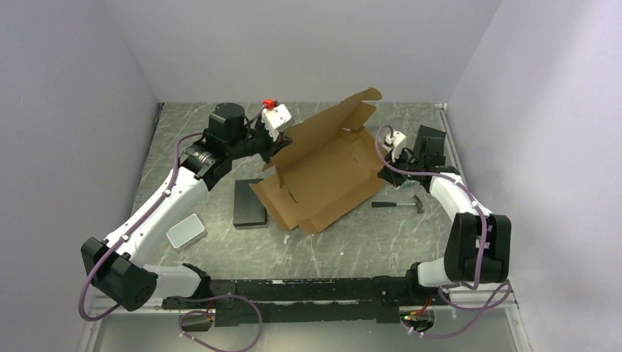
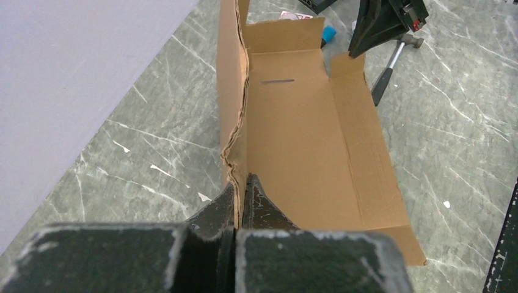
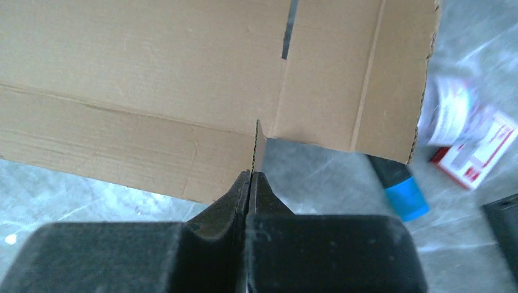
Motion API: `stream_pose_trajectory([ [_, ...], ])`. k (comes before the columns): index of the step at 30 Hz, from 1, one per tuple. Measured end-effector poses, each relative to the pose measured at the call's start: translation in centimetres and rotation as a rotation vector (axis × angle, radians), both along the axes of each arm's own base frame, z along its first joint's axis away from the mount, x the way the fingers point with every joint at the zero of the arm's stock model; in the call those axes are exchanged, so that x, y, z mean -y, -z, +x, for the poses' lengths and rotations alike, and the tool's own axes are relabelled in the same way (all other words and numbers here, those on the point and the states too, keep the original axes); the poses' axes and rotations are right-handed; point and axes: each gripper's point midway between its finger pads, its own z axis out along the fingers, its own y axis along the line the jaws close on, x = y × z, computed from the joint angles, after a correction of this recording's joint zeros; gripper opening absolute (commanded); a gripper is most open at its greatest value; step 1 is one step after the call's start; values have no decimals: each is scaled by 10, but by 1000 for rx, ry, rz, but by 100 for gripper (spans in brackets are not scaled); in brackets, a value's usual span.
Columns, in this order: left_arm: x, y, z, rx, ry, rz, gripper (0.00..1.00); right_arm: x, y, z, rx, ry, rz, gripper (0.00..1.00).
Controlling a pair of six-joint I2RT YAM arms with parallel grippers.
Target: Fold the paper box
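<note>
The paper box [image 1: 323, 176] is a brown cardboard sheet lying half unfolded mid-table, its far panel standing up and tilted. My left gripper [image 1: 277, 152] is at the box's left end. In the left wrist view the left gripper [image 2: 241, 183] is shut on the edge of the upright side wall of the paper box [image 2: 305, 140]. My right gripper [image 1: 381, 172] is at the box's right end. The right wrist view shows the right gripper [image 3: 251, 174] shut on a thin flap seen edge-on, below the paper box [image 3: 183, 91] panel.
A black block [image 1: 249, 202] lies partly under the box's near left corner. A grey tin [image 1: 185, 231] sits near the left arm. A hammer [image 1: 400, 204] lies right of the box. A blue item [image 3: 400, 189] and a red-and-white packet [image 3: 470, 140] lie beyond the flap.
</note>
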Motion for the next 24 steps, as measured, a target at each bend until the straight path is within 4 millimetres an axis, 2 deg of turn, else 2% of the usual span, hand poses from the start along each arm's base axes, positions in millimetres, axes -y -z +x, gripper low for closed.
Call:
stream_pose_trajectory([
  [3,0,-4,2,13,-5,-5,0,-9,-16,9,110,-16,-41,0],
  [6,0,-13,4,39,-9,-14,0,-16,-21,18,198,-23,-66,0],
  [11,2,-32,8,98,-9,-36,0,-27,-5,29,276,-28,-94,0],
  [17,3,-40,11,134,-9,-54,0,-36,16,50,325,-10,-137,0],
  [24,0,-32,3,161,13,-78,0,-41,30,58,335,-6,-175,0],
])
